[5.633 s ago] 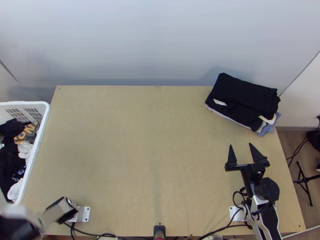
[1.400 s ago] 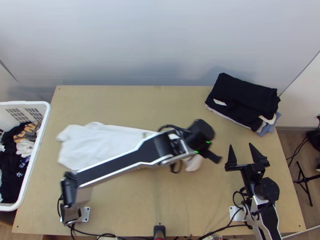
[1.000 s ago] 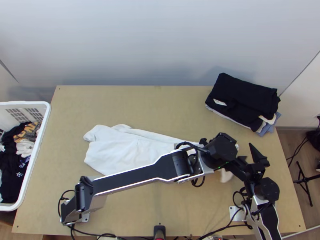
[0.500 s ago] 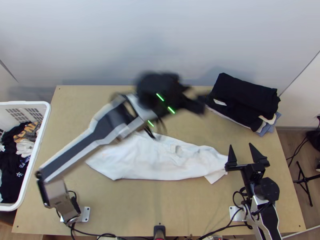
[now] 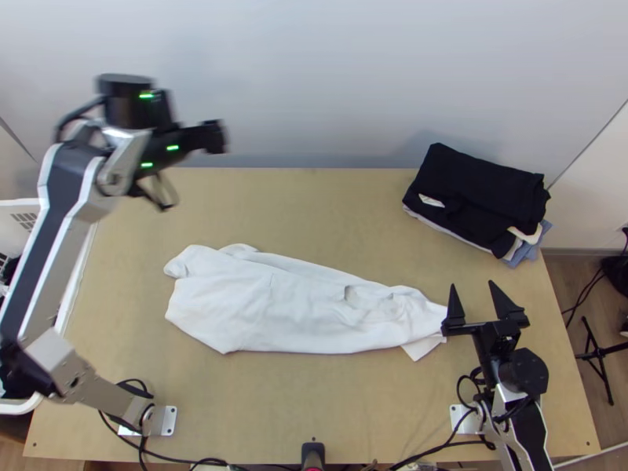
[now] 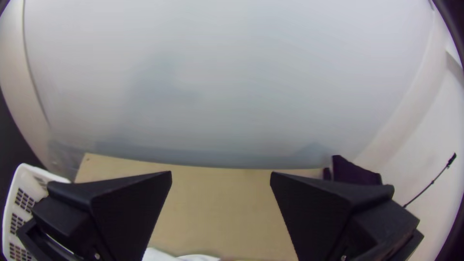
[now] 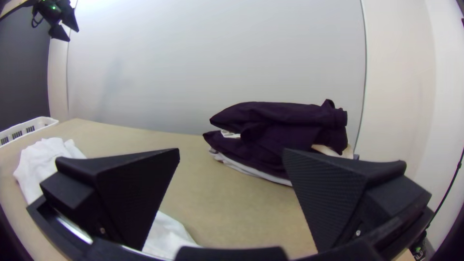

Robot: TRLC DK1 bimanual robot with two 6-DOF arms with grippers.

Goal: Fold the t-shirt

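Top view: at the far left you have the white basket [image 5: 17, 204], standing beside the table [image 5: 345, 416] and partly hidden by your left arm [image 5: 43, 228]. Next comes your left claw [image 5: 216, 136], up past the table's far left part; your left wrist view shows its two flat fingers spread wide, with nothing between them.

Your white t-shirt [image 5: 259, 306] lies across the middle of the table, drawn out lengthwise, wrinkled and partly bunched, with a small gap in the cloth toward its right end. That end runs up to your right claw [image 5: 472, 286], right beside its nearer finger; you can't tell whether they touch. The right claw's fingers stand well apart and pinch nothing, as your right wrist view also shows.

Farthest right, near the table's far corner, you have the pile of folded clothes [image 5: 479, 188], black on top with pale and blue cloth peeking out underneath.
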